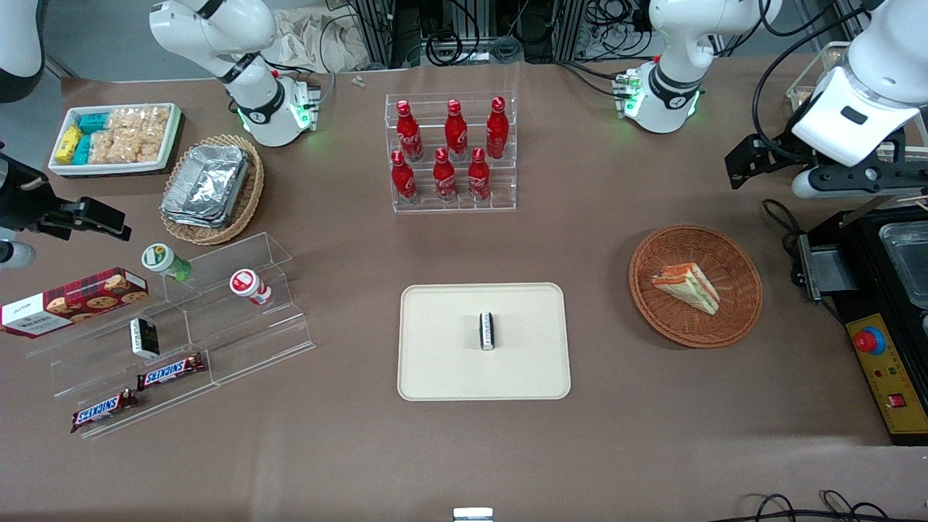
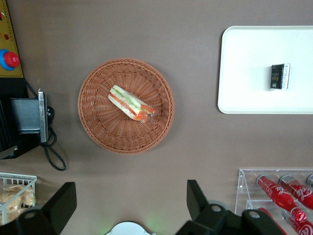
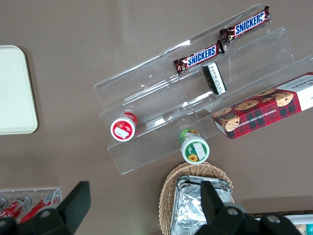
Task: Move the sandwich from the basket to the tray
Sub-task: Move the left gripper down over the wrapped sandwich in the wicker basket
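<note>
My gripper (image 2: 132, 203) hangs high above the table with its two fingers (image 2: 195, 196) spread wide apart and nothing between them. It holds a position over bare tabletop, farther from the front camera than the basket (image 1: 696, 285), and touches no object.

The sandwich (image 1: 686, 287) lies on its side inside the round reddish-brown wicker basket, roughly at the centre of the weave (white bread outermost, orange-red and green layers visible along the cut edge). The wrist view confirms this: the sandwich (image 2: 131, 103) sits within the basket (image 2: 125, 106), clear of the rim.

The tray (image 1: 442, 362), cream-beige with rounded corners, lies flat on the table near the basket, toward the parked arm's end from it, and the two do not touch. A small dark packet (image 1: 486, 330) rests near the tray's centre.

Farther from the front camera than the tray, a clear acrylic rack (image 1: 451, 203) holds six red cola bottles (image 1: 454, 130) standing upright in two rows. A black control box (image 1: 881, 348) with a red button (image 1: 868, 341) sits beside the basket toward the working arm's end of the table.
</note>
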You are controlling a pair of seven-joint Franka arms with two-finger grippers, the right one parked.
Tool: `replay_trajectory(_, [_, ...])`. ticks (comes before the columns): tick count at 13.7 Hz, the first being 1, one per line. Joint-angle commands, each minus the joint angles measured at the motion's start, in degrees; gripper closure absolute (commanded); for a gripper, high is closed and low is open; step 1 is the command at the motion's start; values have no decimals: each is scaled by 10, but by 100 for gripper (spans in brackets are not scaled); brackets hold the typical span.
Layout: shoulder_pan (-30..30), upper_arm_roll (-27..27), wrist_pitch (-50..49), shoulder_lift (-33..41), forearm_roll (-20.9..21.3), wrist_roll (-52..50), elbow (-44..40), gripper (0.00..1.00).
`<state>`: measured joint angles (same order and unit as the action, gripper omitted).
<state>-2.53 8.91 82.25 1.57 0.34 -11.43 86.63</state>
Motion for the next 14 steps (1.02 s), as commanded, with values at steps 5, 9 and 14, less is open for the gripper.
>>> replay_trajectory(5, [2,1,-28,-10,10,10,-16,0])
replay_trajectory(9, [5,1,-7,-26,10,-185,-8,0])
replay_trajectory(14, [6,-19,145,-25,-7,-285,147,0])
